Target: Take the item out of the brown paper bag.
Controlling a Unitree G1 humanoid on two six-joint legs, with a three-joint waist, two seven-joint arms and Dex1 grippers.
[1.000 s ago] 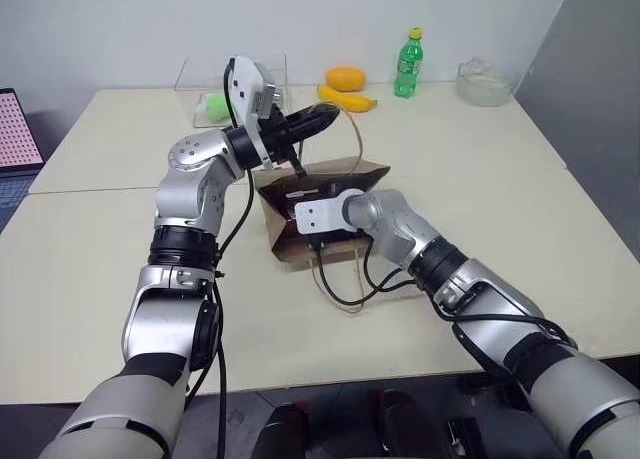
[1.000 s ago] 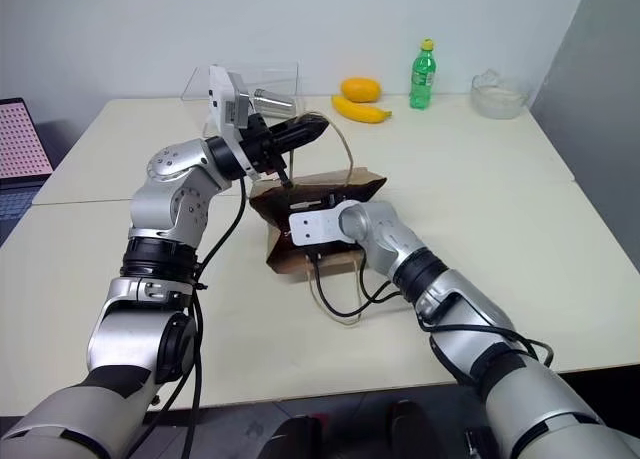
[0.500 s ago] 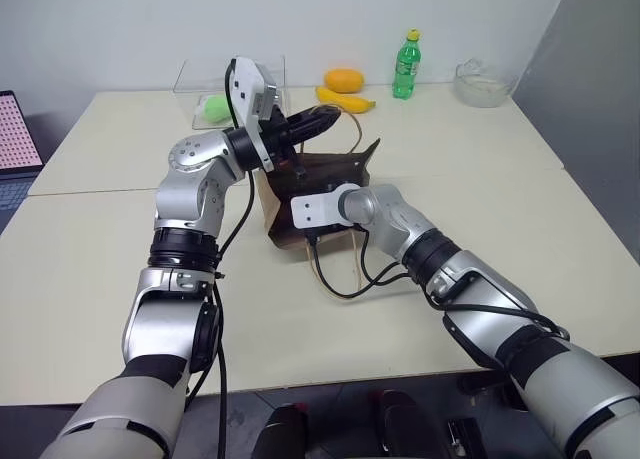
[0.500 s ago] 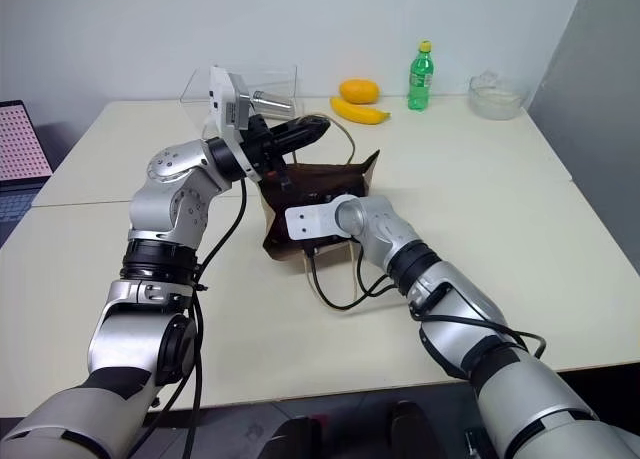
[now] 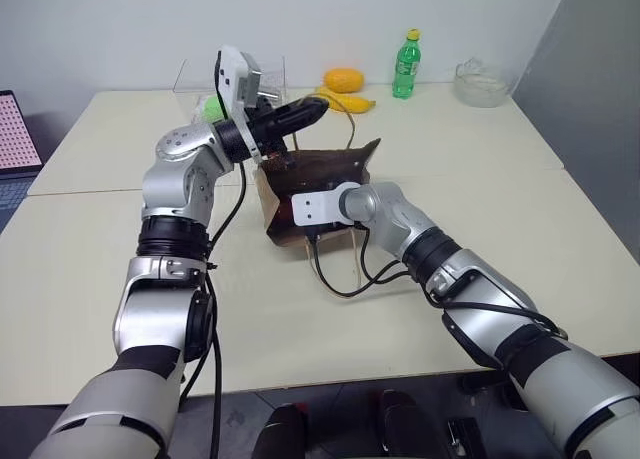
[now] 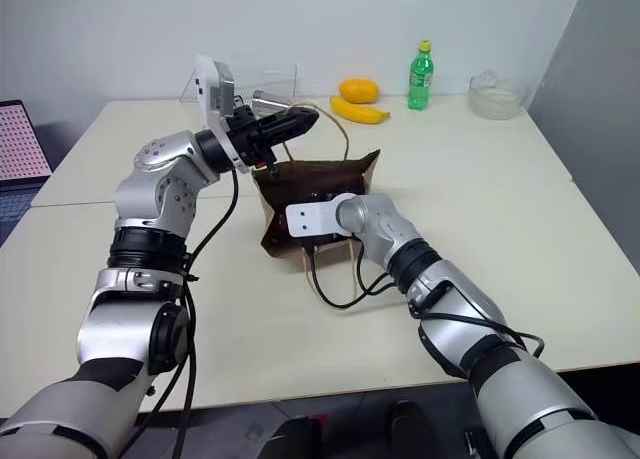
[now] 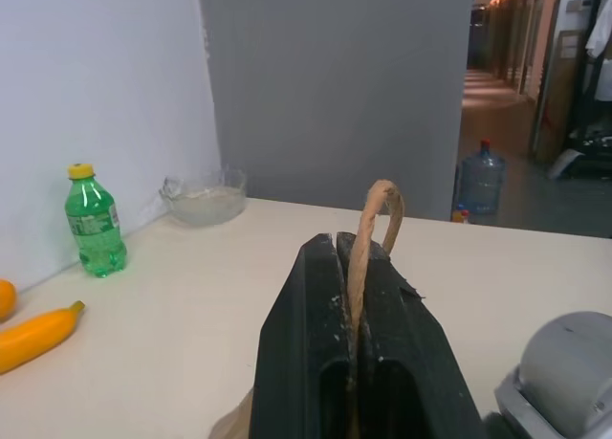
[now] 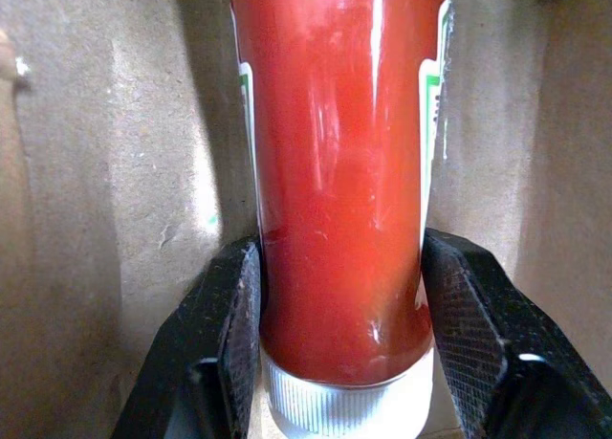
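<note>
Since a second ago, the bag's mouth has been pulled up and open, its far corner now standing in a point, and the right arm's wrist has barely moved.

From the left eye view, a pale table holds the brown paper bag near its middle. The left gripper hovers above the bag's mouth, pointing to the right, with its fingers pressed together on a thin tan handle that loops down to the bag. The right arm reaches in from the lower right, and its gripper is sunk inside the bag, hidden by the paper. A second handle hangs down the bag's near side onto the table. Along the far edge sit a banana, an orange fruit just behind it, a green bottle with a yellow cap, and a glass bowl further right. A clear box stands at far left behind the left arm.

From the left wrist view, the two black fingers are shut flat against each other, with the tan handle pinched between them and arching out past their tips. Beyond them lie the green bottle, the bowl and the banana on the table.

From the right wrist view, the right gripper is inside the bag, brown paper on both sides. Its fingers clasp the sauce bottle, a dark red bottle, one finger touching each side just beside its white ribbed cap. The cap end faces the wrist.
</note>
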